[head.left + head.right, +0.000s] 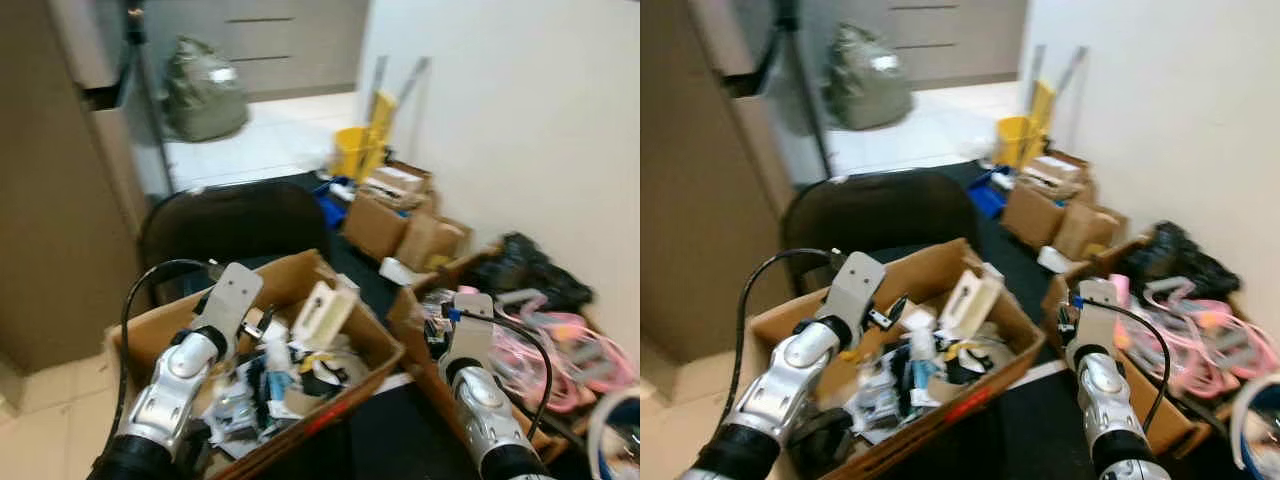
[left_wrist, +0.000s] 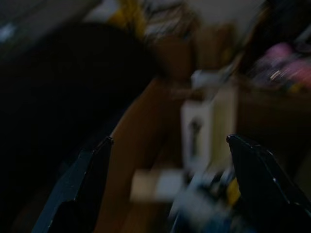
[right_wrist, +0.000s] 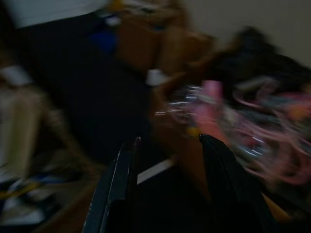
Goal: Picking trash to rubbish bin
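An open cardboard box (image 1: 296,277) low in the middle is heaped with mixed trash: a cream package (image 1: 322,312), papers, small bottles and dark scraps. My left arm (image 1: 185,365) reaches over the box's left side. In the left wrist view my left gripper (image 2: 170,140) is open above the box's contents, with nothing between its fingers (image 2: 82,179). My right arm (image 1: 470,375) hangs over a second cardboard box (image 1: 405,318) to the right. My right gripper (image 3: 170,139) is open and empty, facing that box's corner and the dark floor.
Pink hangers (image 1: 575,345) and a black bag (image 1: 530,265) lie by the right wall. A black chair (image 1: 235,220) stands just behind the trash box. Farther back are several cardboard boxes (image 1: 385,225), a yellow mop bucket (image 1: 355,150) and a grey-green sack (image 1: 205,90). A tall brown cabinet (image 1: 50,200) stands at the left.
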Motion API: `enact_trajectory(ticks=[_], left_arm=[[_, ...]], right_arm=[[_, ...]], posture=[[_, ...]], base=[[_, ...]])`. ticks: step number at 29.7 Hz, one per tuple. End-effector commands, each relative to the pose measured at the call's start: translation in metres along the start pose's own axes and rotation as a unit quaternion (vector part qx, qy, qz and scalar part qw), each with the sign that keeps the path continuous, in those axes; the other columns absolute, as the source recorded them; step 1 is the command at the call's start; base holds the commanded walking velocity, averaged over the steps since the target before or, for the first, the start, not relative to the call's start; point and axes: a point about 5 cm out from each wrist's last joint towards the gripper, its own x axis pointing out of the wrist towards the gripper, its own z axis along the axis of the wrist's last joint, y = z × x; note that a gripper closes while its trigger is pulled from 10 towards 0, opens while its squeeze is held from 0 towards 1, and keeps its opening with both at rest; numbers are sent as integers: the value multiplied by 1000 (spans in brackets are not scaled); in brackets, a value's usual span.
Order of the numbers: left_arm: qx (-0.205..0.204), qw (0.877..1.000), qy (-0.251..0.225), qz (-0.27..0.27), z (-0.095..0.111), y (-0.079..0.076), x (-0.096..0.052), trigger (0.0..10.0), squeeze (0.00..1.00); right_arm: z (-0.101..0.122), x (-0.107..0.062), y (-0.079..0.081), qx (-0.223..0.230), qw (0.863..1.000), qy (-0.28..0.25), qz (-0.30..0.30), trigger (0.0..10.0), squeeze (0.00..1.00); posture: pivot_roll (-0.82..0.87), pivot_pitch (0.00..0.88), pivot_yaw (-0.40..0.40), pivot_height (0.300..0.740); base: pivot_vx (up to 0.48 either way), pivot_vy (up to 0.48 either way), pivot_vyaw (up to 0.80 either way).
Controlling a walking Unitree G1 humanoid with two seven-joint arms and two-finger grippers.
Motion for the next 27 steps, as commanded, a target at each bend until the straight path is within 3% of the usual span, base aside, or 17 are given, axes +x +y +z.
enact_trajectory(ticks=[1,15,27], left_arm=[[5,1000,4,9,-4,0,0,10000,0],[5,1000,2,16,-7,-2,1,10000,0],[-38,998,10,43,-12,5,1,10000,0]], right_arm=[[0,0,4,10,1000,2,-4,10000,0],[-3,-3,6,7,1000,8,-14,10000,0],[-13,-12,4,-3,999,21,-24,10000,0]], posture=[[-66,41,-25,740],[-68,45,-26,740],[-71,53,-16,740]], base=[[0,0,-800],[0,0,-800],[0,0,-800]])
